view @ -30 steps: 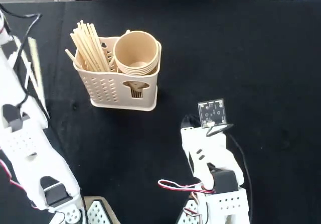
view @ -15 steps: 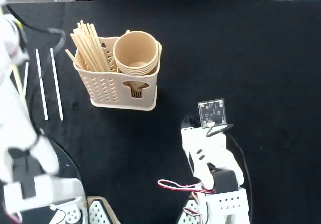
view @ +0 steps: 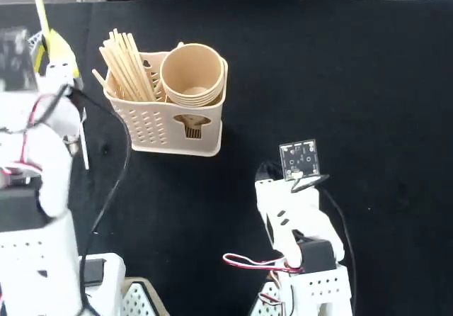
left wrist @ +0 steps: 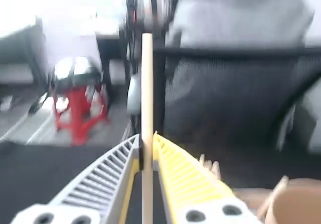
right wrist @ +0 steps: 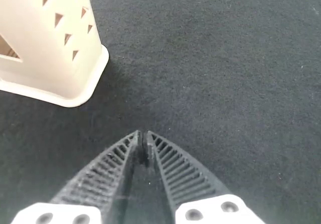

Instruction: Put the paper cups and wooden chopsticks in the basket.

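A cream basket (view: 152, 128) stands on the black table with a bundle of wooden chopsticks (view: 127, 64) in one compartment and stacked paper cups (view: 192, 75) in the other. To its left, my left gripper (view: 48, 44) is raised off the table and shut on a single chopstick (view: 39, 8) that points away from the arm. In the left wrist view that chopstick (left wrist: 147, 98) runs straight out between the grey and yellow fingers of the left gripper (left wrist: 147, 146). My right gripper (right wrist: 143, 143) is shut and empty, low over the table near the basket's corner (right wrist: 55, 48).
A loose pale chopstick (view: 84, 146) lies on the cloth beside the left arm. The right arm (view: 297, 217) is folded at the front centre. Black table stretches open to the right of the basket. Chair legs and a red stool (left wrist: 77, 103) stand beyond the table's far edge.
The left arm has moved across and slightly up and now holds its gripper up beside the basket with a chopstick. The right arm has stayed still.
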### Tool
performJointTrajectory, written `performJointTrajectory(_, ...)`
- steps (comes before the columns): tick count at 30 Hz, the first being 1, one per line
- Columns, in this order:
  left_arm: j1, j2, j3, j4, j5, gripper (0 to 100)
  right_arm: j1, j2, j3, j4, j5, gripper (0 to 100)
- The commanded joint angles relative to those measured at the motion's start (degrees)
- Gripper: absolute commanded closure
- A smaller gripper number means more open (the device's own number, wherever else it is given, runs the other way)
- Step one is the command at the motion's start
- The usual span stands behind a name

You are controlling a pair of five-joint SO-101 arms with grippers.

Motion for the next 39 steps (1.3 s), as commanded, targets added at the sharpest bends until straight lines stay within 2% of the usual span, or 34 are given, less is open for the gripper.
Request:
performJointTrajectory(1,1.19,-6.24,7.25,-16.53,4.84,97,0.79,-0.66,-0.04,0.09,0.7,98.3)
performJointTrajectory(8,9.01,-7.21,2.77,-18.29,7.74,97,0.79,-0.66,-0.04,0.0,0.7,98.3)
performJointTrajectory(13,12.18,0.35,1.36,-21.63,7.74,97,0.79,-0.66,-0.04,0.0,0.7,98.3)
performJointTrajectory(22,12.62,14.68,0.04,-29.8,8.18,97,0.79,-0.66,-0.04,-0.18,2.55,98.5)
performJointTrajectory(26,11.65,19.34,-0.04,-33.58,13.27,97,0.7,-0.66,-0.04,-0.26,2.99,98.5)
performJointTrajectory(39,7.52,25.67,2.15,-34.29,15.82,97,0.7,-0.66,-0.04,-0.18,2.99,98.5)
